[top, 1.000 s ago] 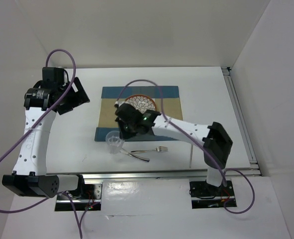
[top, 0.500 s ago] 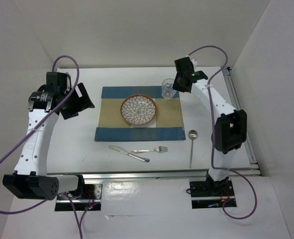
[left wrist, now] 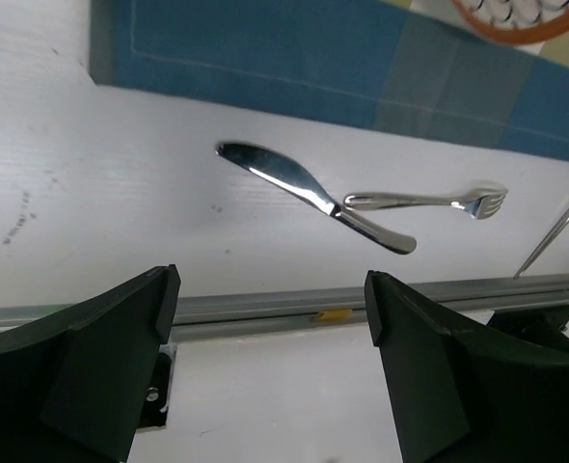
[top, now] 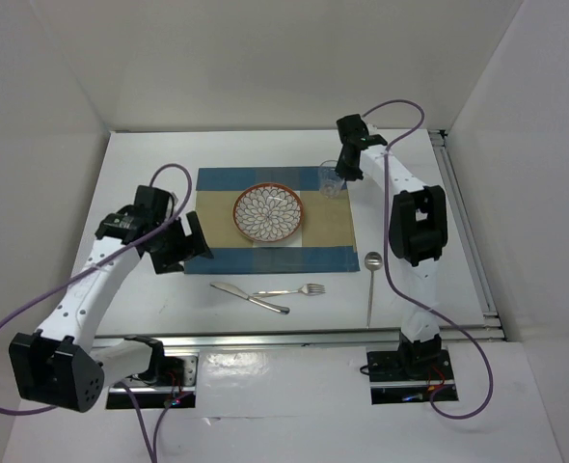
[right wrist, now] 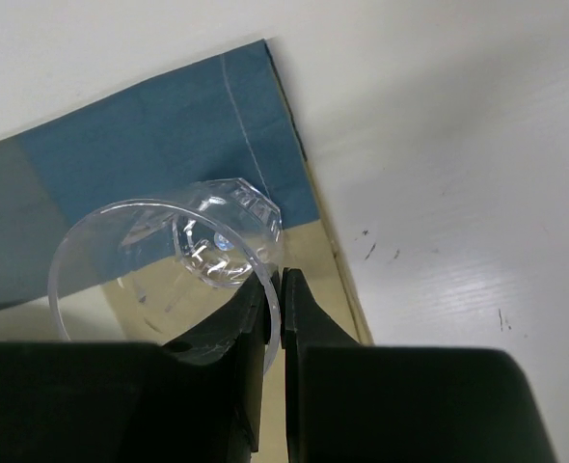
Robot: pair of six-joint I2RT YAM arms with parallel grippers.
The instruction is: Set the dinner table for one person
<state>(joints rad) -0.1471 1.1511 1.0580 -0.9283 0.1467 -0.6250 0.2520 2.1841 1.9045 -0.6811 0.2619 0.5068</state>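
Note:
The white dinner table carries a blue-and-tan placemat with a patterned plate at its middle. My right gripper is shut on the rim of a clear glass at the mat's far right corner. In the right wrist view one finger is inside and one outside the glass, over the mat. I cannot tell whether the glass touches the mat. My left gripper hangs open and empty by the mat's near left corner, left of the knife and fork.
The knife and fork lie just in front of the mat. A spoon lies beside its near right corner. A silver rail edges the table's near side, and white walls close in behind and at both sides.
My right gripper carried the glass from the mat's near left corner to its far right corner. The left arm swung from the far left down toward the knife.

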